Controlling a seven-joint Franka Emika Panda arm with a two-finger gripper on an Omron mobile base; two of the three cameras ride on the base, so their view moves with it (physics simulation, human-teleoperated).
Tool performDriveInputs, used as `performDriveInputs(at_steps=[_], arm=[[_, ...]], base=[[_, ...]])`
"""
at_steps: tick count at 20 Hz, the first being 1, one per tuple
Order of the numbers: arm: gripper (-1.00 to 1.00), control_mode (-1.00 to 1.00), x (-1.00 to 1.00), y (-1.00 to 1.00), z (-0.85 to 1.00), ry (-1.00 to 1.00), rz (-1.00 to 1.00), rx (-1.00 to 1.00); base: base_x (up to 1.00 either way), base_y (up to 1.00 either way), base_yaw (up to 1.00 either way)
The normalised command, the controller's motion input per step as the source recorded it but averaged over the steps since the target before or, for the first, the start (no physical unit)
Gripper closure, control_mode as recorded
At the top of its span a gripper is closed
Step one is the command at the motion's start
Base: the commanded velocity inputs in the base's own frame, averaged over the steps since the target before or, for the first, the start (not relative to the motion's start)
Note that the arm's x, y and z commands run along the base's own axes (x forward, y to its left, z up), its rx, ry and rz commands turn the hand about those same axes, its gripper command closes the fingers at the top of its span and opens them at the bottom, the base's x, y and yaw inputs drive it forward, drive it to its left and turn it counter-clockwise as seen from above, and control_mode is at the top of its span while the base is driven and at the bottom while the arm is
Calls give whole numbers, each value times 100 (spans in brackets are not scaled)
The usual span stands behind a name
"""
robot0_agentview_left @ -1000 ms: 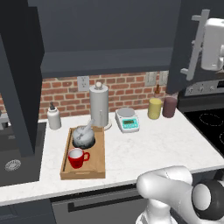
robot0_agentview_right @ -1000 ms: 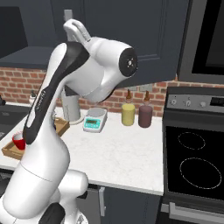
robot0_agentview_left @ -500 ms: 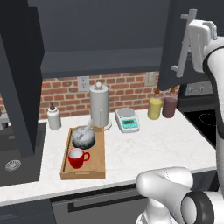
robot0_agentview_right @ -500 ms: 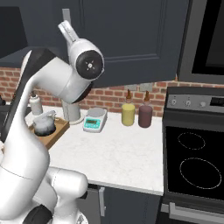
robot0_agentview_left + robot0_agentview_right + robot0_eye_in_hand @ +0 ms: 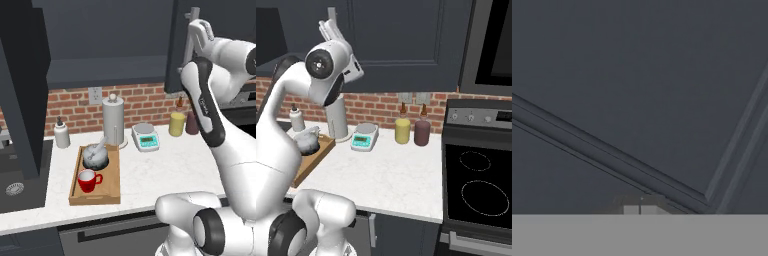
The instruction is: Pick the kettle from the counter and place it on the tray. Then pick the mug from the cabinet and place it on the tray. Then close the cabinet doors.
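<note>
The tool (image 5: 196,26), its fingers closed on nothing, is pressing against the right cabinet door (image 5: 176,45) above the tabletop (image 5: 165,167). The kettle (image 5: 96,156) and the mug (image 5: 88,181) are sitting on the tray (image 5: 114,192), the mug just in front of the kettle; the left cabinet door (image 5: 22,85) is standing open above the tray's left.

At lower left of the left base view, the tray (image 5: 114,176) is light, matt wood, and the kettle (image 5: 96,156) on it is mottled, shiny grey metal beside a glossy red mug (image 5: 87,181). The counter (image 5: 165,167) looks like smooth white marble, backed by rough red brick (image 5: 145,102). The cabinet doors (image 5: 637,90) are matt charcoal panels.
</note>
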Motion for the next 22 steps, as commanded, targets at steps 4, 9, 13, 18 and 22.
performDriveInputs(at_steps=[4, 9, 13, 18, 22], arm=[[100, -100, 100, -12, -26, 8, -10, 4], [100, -100, 100, -12, -34, 6, -7, 5], [100, -100, 91, -12, -41, 2, -6, 5], [100, -100, 87, -9, -45, 1, -6, 4], [100, -100, 67, -17, -30, 3, -6, 3]], base=[[0, 0, 0], [0, 0, 0], [0, 0, 0], [0, 0, 0], [0, 0, 0]])
